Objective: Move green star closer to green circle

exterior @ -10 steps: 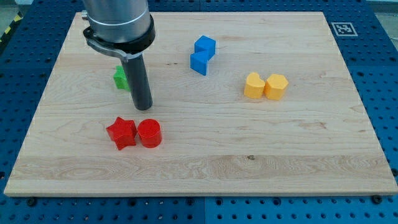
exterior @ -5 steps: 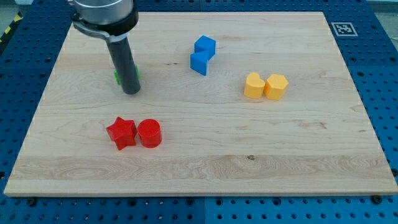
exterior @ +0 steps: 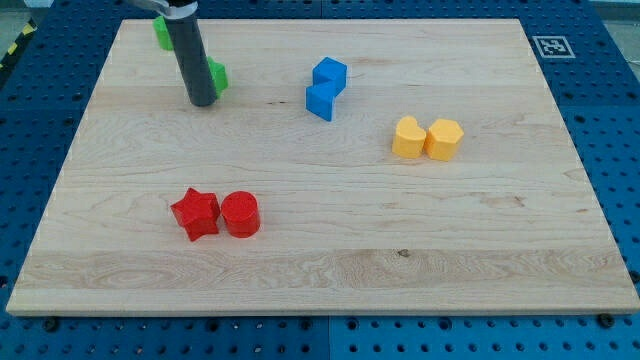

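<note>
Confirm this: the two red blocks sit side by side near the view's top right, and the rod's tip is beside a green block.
Not quite. The red star and red cylinder sit at the view's lower left, as the camera view shows. My tip is indeed beside a green block.

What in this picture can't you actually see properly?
- Green block, camera view: mostly behind the rod, so its shape is unclear.
- Second green block, view's top: partly covered by the rod, shape unclear.
- My tip: whether it touches the nearer green block.
</note>
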`<state>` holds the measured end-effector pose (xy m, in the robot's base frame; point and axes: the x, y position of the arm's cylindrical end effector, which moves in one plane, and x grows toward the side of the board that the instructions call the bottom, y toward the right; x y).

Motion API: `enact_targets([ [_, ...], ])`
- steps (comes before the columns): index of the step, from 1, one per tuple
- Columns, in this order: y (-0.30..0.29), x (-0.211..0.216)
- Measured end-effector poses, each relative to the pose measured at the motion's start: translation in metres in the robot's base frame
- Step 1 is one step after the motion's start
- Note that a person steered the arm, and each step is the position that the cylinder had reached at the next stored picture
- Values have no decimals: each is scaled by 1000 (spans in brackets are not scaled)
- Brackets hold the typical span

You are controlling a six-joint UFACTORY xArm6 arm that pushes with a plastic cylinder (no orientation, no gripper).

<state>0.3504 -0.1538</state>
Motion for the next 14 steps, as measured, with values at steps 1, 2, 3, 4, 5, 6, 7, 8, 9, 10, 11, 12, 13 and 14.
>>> enact_targets([
  [1,0,-18],
  [2,0,-33],
  [3,0,-47],
  [4,0,-67],
  [5,0,-78],
  [6,1,-79],
  [7,14,-75],
  [8,34,-71],
  [9,35,-97],
  [10,24,-118],
  [11,-2,-138],
  [12,8,-150],
  [13,26,-151],
  [14,50,-145],
])
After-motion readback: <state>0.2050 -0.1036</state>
